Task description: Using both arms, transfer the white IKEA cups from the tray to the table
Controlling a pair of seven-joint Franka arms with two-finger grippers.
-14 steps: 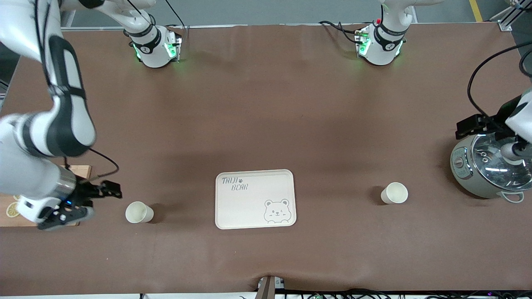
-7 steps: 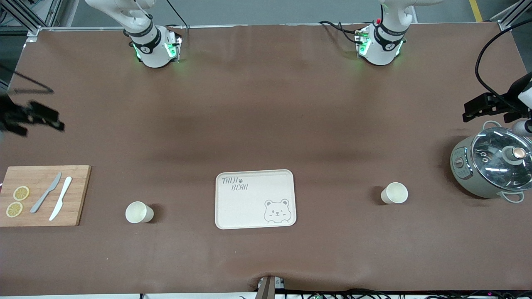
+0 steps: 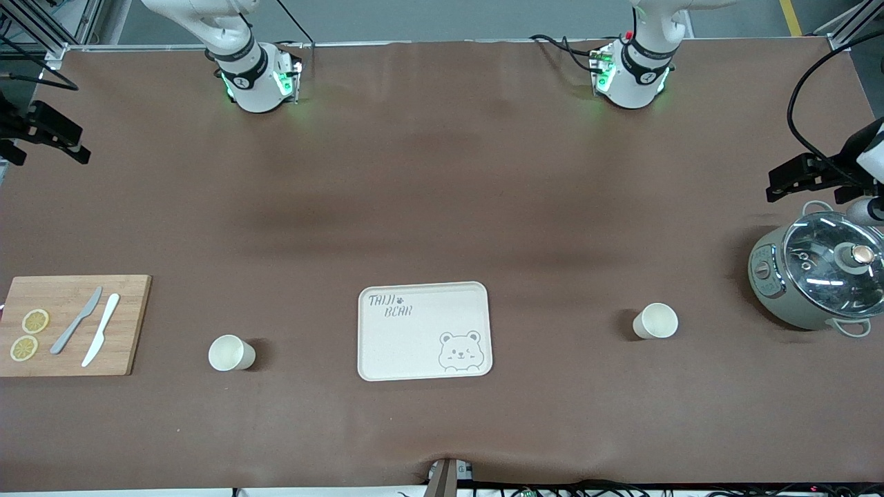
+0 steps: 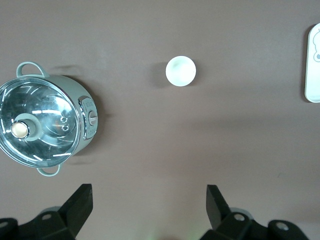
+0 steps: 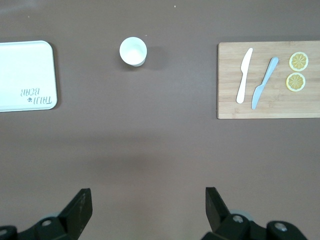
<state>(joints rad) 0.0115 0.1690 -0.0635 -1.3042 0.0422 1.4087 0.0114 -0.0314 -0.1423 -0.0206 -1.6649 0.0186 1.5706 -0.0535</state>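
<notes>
Judging by build, you should find each white cup light, stiff and thin-walled, likely smooth enough to slip or tip if pinched off-centre. If either needs lifting again, take it across the wall at mid-height with the fingers straddling the body, and squeeze gently.

Appearance: two small plain off-white round cups, no handles, slight taper, mouths up. The tray [image 3: 423, 330] is cream, a rounded rectangle with a raised rim, grey "TAIJI BEAR" lettering and a bear face; nothing stands on it.

Positions: both cups stand upright on the table [image 3: 442, 193], well apart from the tray. One cup [image 3: 231, 353] is toward the right arm's end, between the tray and the wooden cutting board [image 3: 72, 324], which carries two knives and two lemon slices. The other cup [image 3: 655, 321] is toward the left arm's end, between the tray and the lidded pot [image 3: 818, 276]. By this layout you can count the transfer as done.

Tools: the left gripper [image 4: 150, 205] hangs over bare table just beside the pot, fingers wide apart, empty. The right gripper [image 5: 148, 207] is high over the table's edge at the right arm's end, fingers likewise spread, empty. Neither touches anything.
</notes>
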